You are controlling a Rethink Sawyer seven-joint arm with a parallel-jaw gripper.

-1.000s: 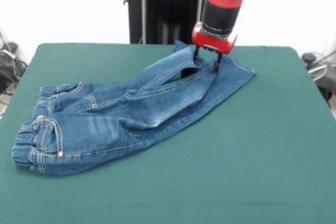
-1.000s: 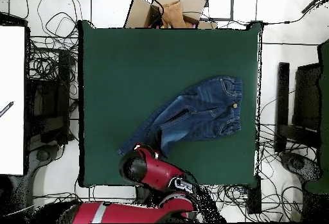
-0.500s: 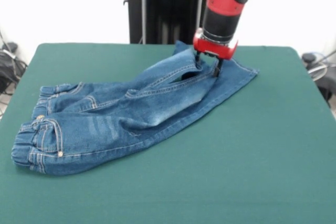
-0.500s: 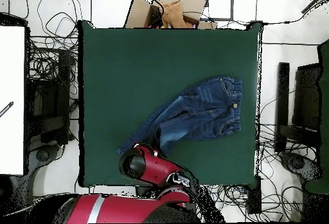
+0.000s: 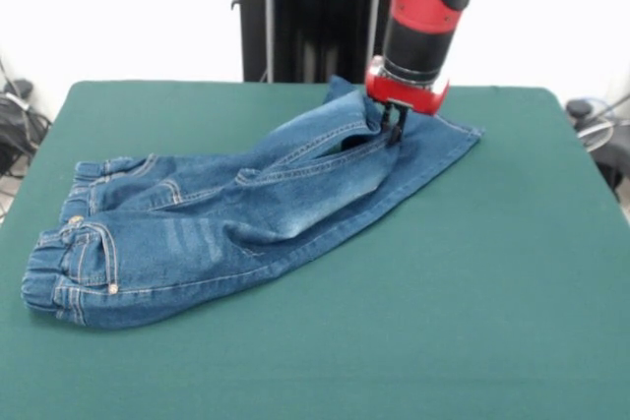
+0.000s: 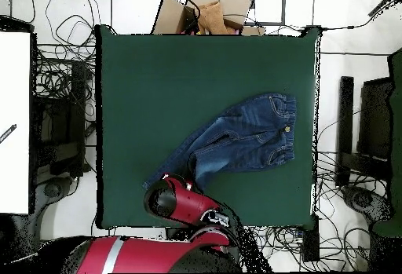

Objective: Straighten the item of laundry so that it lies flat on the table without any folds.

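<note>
The green table point(image 5: 492, 272) carries the jeans point(image 5: 236, 223), still folded. Front view shows the gripper point(image 5: 392, 125) with jaws clenched on a leg's cloth; overhead, the arm point(image 6: 177, 202) hides this.

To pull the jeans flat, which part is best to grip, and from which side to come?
Probably the upper leg's cuff end, from straight above. That leg of the jeans lies crossed over the other, and its hem sits raised near the table's far edge. The gripper is already there, jaws close together on the fabric.
</note>
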